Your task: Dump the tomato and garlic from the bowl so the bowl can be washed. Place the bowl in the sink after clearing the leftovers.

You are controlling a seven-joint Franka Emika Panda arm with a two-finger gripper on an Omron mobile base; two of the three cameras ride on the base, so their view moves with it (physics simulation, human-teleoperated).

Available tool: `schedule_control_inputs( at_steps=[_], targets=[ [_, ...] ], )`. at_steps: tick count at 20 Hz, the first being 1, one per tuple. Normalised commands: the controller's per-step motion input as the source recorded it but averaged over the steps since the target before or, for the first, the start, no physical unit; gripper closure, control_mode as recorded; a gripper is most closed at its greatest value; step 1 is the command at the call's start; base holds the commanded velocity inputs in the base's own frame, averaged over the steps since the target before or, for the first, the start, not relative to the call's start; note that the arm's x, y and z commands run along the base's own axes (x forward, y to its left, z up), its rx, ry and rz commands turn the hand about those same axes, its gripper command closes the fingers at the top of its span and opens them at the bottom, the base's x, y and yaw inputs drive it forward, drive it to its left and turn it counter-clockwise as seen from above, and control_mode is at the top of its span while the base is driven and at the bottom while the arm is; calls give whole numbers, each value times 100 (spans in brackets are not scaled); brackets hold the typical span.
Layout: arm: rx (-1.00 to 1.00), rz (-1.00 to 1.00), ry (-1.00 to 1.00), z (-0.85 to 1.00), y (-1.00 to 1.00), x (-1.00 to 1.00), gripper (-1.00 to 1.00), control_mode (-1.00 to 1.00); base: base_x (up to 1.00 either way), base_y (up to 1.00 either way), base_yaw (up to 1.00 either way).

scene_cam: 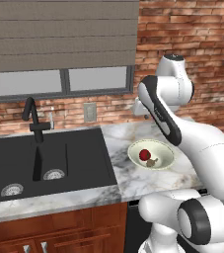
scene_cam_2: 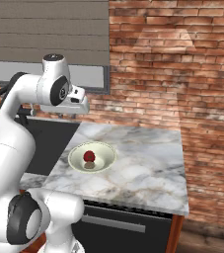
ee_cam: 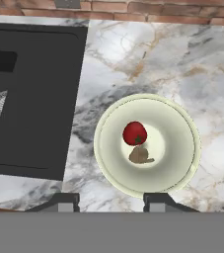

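Observation:
A cream bowl [scene_cam: 164, 152] [scene_cam_2: 104, 152] [ee_cam: 177, 143] sits on the marble counter, right of the black sink [scene_cam: 84, 153] [ee_cam: 34, 99]. Inside it lie the red tomato [scene_cam: 144, 155] [scene_cam_2: 89, 156] [ee_cam: 134, 133] and the brownish garlic [scene_cam: 152, 162] [scene_cam_2: 89, 165] [ee_cam: 140, 155], touching each other. My gripper [ee_cam: 111, 201] hangs well above the bowl and looks straight down on it. Its fingers stand apart with nothing between them. In the base views my hand [scene_cam_2: 79, 106] hovers near the brick wall, above the counter.
A black gooseneck faucet [scene_cam: 32, 118] rises behind the sink's divider. The sink's two basins have round metal drains [scene_cam: 54, 174]. The marble counter [scene_cam_2: 148, 163] stretches right of the bowl to its edge. A brick wall and a window close off the back.

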Motion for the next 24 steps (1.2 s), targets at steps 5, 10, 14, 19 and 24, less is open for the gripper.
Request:
schedule_control_inputs(
  at_steps=[5,10,14,19,24],
  targets=[
    [1,0,0,0,0,0,-100,-100,0,0,0],
    [5,-5,0,-12,-44,-17,-100,-100,0,0,0],
    [10,-20,2,-38,-91,-22,-100,-100,0,0,0],
    [13,-25,15,-73,-99,-4,-100,-100,0,0,0],
    [23,-15,10,-70,-56,0,-100,-100,0,0,0]
  ],
)
